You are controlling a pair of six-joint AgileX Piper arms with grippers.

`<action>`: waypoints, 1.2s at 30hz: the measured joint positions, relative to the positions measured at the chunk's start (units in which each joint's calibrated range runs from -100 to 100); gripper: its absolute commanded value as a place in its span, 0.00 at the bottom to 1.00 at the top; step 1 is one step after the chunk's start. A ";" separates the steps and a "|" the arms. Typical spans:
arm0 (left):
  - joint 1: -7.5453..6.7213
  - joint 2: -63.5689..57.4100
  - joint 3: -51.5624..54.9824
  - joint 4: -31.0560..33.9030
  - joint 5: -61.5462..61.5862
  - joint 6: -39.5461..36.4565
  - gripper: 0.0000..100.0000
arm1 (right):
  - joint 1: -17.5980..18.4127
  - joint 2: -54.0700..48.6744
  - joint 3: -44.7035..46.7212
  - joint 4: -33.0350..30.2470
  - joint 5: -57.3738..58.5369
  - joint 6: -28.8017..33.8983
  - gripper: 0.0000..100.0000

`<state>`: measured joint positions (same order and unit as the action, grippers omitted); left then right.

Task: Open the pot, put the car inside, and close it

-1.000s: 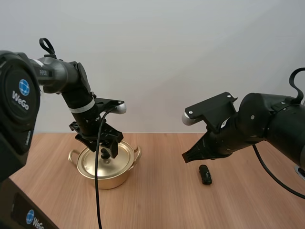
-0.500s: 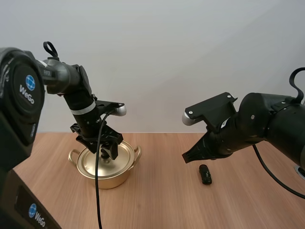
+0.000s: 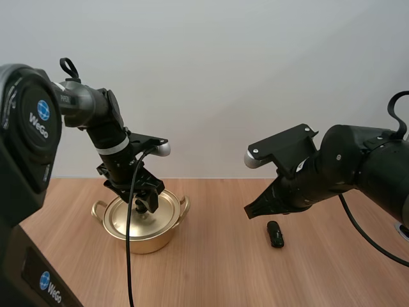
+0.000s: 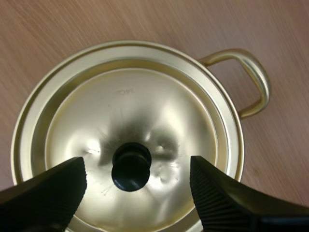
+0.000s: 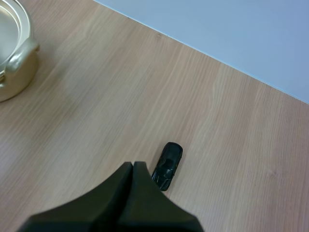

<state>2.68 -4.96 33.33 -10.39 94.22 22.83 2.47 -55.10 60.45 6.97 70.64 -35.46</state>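
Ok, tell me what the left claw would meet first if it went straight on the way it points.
Likely the lid: the left claw, open, points down with its fingers either side of the black knob, so the knob would slip between and the tips land on the lid. Depth unclear.

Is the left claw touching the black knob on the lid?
Apart. The left wrist view shows the left gripper open around the knob, with bare shiny lid visible between the knob and each finger.
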 measured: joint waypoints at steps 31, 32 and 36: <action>0.00 0.00 2.91 0.00 -7.03 0.46 0.00 | 0.00 0.00 0.00 0.00 0.52 0.00 0.00; 0.00 0.00 2.91 0.00 -7.03 0.46 0.00 | 0.00 0.00 0.00 0.00 0.52 0.00 0.00; 0.00 0.00 2.91 0.00 -7.35 0.46 0.00 | 0.00 0.00 0.00 0.00 0.52 0.00 0.00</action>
<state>2.68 -4.96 36.24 -10.39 86.87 23.29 2.47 -55.10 60.45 6.97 71.16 -35.46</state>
